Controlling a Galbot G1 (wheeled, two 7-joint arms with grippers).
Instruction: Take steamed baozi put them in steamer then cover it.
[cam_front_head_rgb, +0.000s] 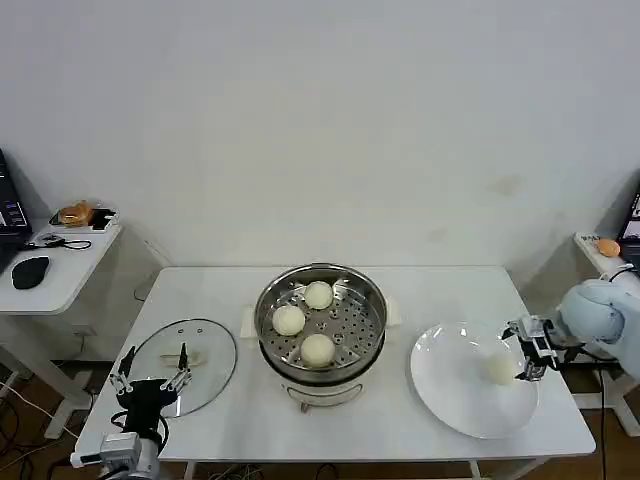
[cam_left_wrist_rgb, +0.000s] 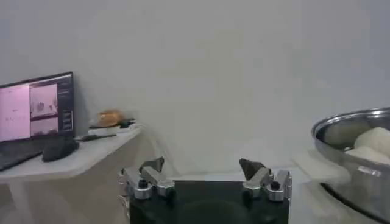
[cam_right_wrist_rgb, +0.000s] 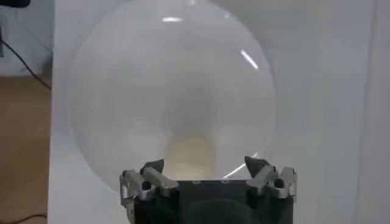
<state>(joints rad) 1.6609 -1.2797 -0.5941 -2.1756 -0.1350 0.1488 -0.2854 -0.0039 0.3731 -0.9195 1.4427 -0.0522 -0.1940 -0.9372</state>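
Steamed baozi, three smooth cream-white rounds, sit on the perforated tray of the steamer, a shiny stainless-steel pot on a white base at the middle of the white table. A fourth baozi lies on the flat white plate to the right of the pot, near the plate's right edge. The right gripper reaches in from the table's right side, pointing nearly straight down, its fingers spread to either side of that bun without closing on it; in the right wrist view the bun lies between the parted fingertips. The cover, a round clear glass lid with a metal rim and a pale handle, lies flat on the table left of the steamer. The left gripper hovers at the lid's near edge, jaws apart and empty, pointing away from the robot across the table.
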